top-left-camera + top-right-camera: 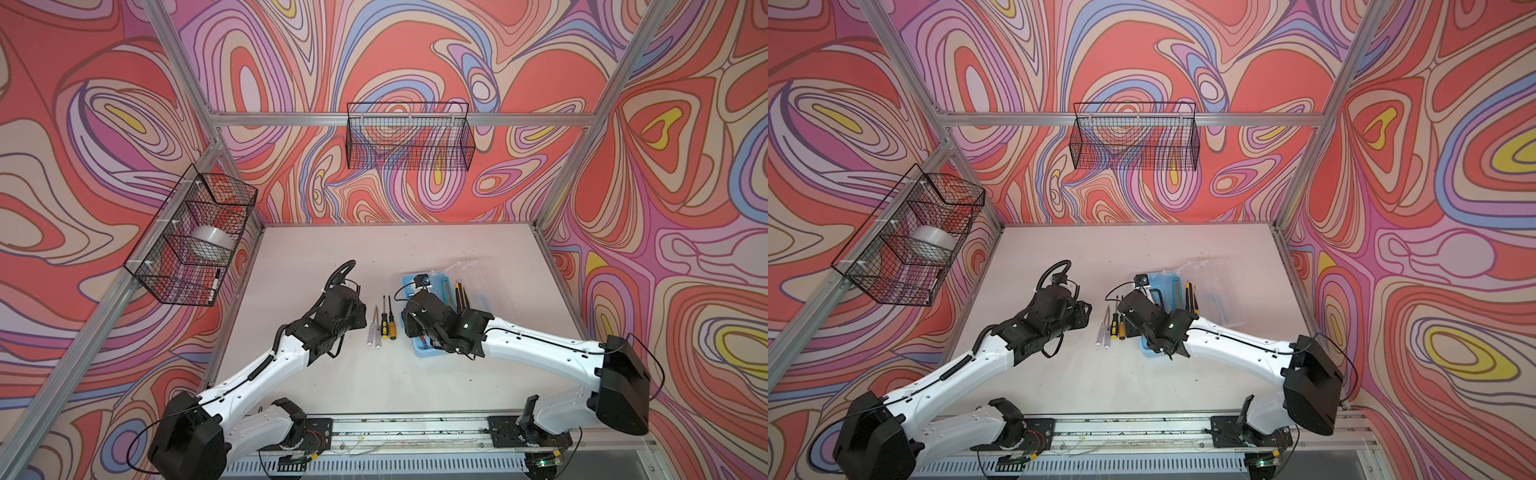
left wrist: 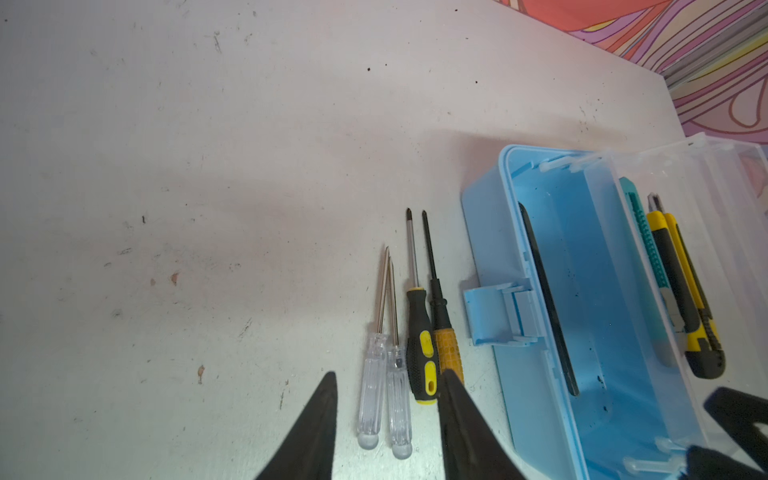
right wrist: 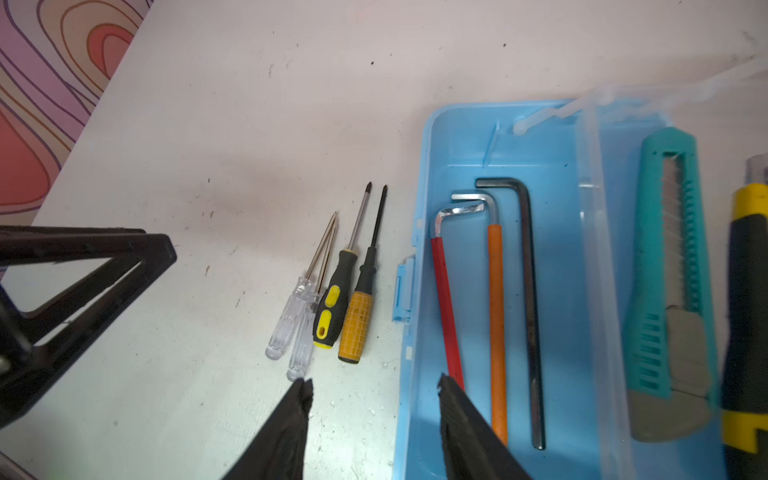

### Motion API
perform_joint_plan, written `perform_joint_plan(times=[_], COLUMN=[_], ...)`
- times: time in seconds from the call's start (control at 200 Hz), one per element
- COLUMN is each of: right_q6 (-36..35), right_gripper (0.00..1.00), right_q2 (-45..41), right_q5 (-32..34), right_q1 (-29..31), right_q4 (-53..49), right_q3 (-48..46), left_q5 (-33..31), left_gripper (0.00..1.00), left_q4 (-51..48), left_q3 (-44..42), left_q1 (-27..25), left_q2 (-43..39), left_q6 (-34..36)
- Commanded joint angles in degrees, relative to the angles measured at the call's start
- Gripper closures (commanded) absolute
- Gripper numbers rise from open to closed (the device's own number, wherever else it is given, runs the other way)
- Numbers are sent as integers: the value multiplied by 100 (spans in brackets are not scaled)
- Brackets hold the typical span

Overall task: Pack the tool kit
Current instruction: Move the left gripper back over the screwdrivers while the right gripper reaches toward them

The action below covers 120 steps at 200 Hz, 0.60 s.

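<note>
Both jaws part-open, empty. Below left jaws: two clear-plastic-handled screwdrivers (image 2: 371,395), probably light, stiff, slick; pinch mid-handle. Open light-blue plastic tool kit box (image 3: 457,141) rim below right jaws.

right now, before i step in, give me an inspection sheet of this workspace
surface: white table, scuffed and speckled
job's things: tool kit box open, clear lid swung back; three hex keys inside; two utility knives apparently in the lid; four screwdrivers on the table beside it
clutter: tape roll and marker in the side basket
grippers: left tool open near the screwdriver handles; right tool open over the box's wall; neither holds anything
cables: black loops at both wrists, touching no item
surroundings: patterned walls, metal frame, back basket
</note>
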Motion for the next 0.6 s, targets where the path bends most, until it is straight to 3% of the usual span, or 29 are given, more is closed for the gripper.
perform_joint_plan(times=[0.0,0.185,0.596], right_q6=[240,408,749], right_gripper=[52,57,65], right_q2=[331,956,1904], right_q5=[-126,-163,66], right_q1=[139,235,225], right_q4=[148,69,-187], right_q3=[266,608,956], left_q5=[396,923,1094], left_gripper=[62,63,65], left_q4=[-107,478,832], left_q3=[-254,-558,-624], left_q1=[221,595,709], left_q2=[-76,45,307], left_q6=[129,60,94])
